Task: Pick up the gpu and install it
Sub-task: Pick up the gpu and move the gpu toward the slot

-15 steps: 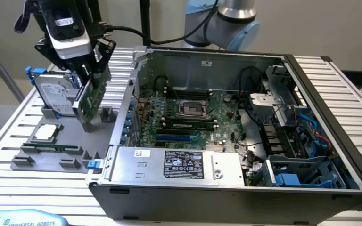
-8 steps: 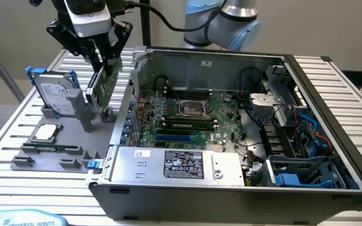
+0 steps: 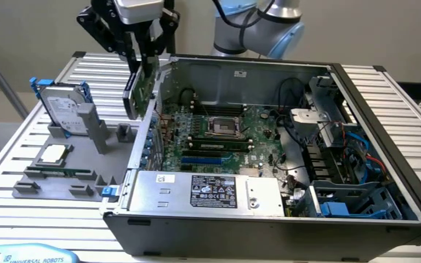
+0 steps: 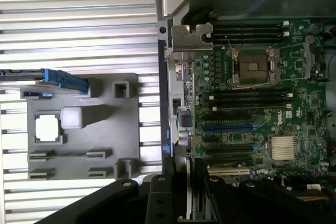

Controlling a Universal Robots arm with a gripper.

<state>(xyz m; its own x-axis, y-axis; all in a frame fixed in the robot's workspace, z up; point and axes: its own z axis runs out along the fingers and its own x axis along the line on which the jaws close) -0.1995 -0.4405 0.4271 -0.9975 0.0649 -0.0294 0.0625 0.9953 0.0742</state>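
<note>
My gripper (image 3: 142, 52) is shut on the gpu (image 3: 138, 90), a thin dark card with a green board that hangs upright on its edge. It is in the air above the wall of the open computer case (image 3: 386, 137) on the exterior view's left, not yet over the motherboard (image 3: 225, 137). In the wrist view the gpu (image 4: 182, 116) appears edge-on between the black fingers (image 4: 168, 179), with the computer's silver bracket and ports along the case wall beside the motherboard (image 4: 252, 108) and its slots.
A grey fixture (image 3: 28, 189) on the slatted table holds a hard drive in a blue frame (image 3: 64, 112), a square processor chip (image 3: 53, 155) and a narrow memory stick (image 3: 61, 171). Inside the case are a silver power supply (image 3: 203, 192), cables and drive bays (image 3: 350, 203).
</note>
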